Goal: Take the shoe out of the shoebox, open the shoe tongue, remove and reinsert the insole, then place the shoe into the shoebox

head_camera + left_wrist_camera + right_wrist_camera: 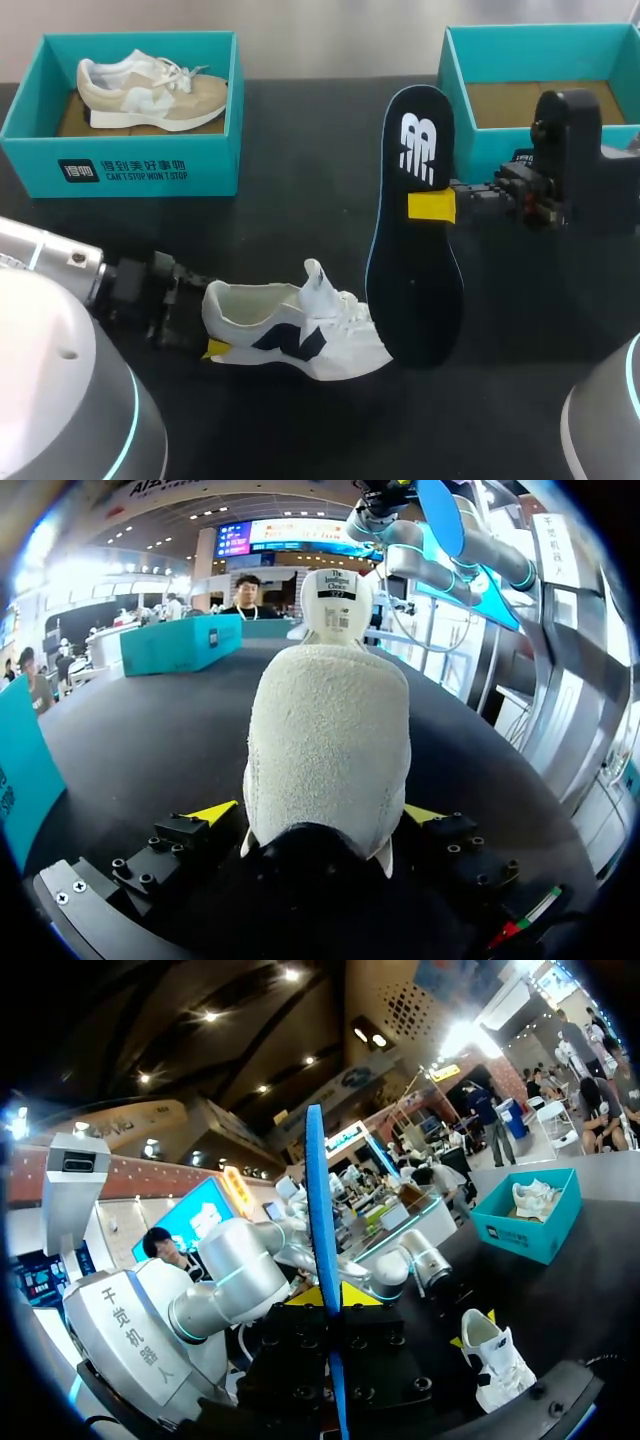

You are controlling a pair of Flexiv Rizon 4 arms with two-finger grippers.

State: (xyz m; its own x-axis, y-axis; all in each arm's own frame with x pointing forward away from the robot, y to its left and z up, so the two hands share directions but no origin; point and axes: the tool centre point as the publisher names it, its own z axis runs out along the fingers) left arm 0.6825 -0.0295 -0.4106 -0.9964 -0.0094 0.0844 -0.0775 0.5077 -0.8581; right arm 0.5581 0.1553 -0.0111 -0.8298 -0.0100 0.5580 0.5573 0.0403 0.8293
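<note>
The right pincer (432, 207), clamped on the dark insole (412, 290) held on end, hung while the white shoe (300, 335) lay on the table (300, 150) below and ahead of it, toe pointing its way (heel gripped by the left pincer (212, 338)).

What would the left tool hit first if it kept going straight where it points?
The white shoe: the left tool grips its heel. Beyond the toe the table looks free; the insole seems to hang higher, though depth is unclear.
</note>
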